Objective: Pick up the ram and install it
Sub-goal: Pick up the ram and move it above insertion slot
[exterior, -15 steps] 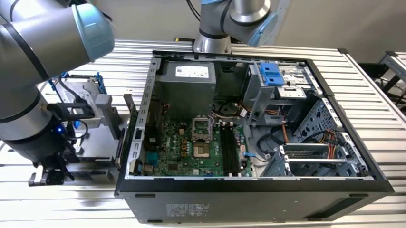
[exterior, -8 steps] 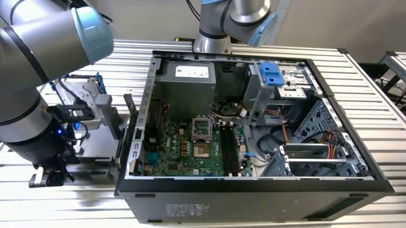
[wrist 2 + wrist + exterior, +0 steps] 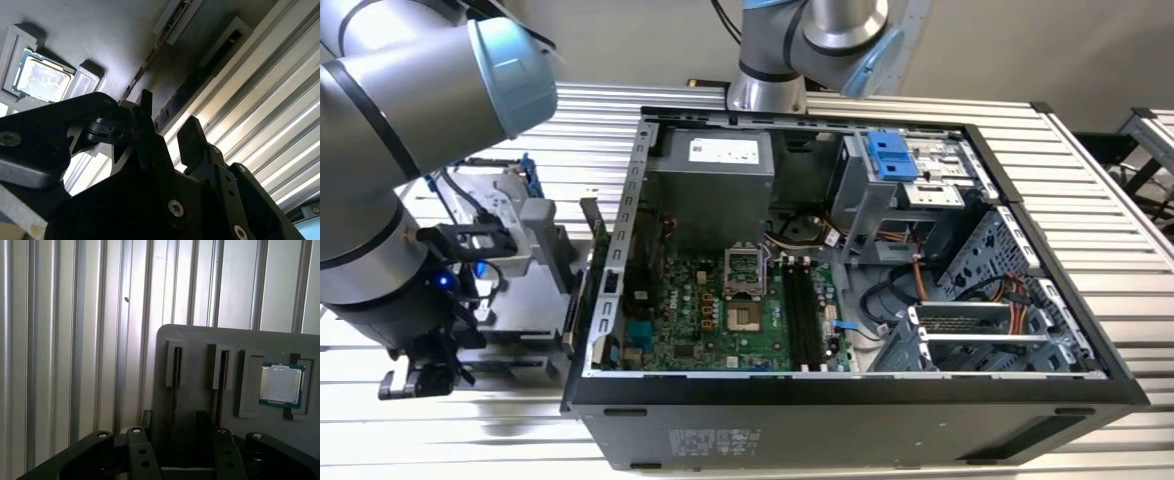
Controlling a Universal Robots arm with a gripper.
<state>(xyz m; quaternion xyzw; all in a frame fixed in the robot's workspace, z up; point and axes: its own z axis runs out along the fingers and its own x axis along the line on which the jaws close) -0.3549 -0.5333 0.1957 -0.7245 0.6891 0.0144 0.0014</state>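
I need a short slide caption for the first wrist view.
Gripper with open jaws near the grey tray holding the ram in a slot, beside a processor chip.

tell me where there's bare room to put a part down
Bare table on the exterior view's right of the case, plus the near corner on its left, under the arm. Crowded: inside the case, and between it and the holder.
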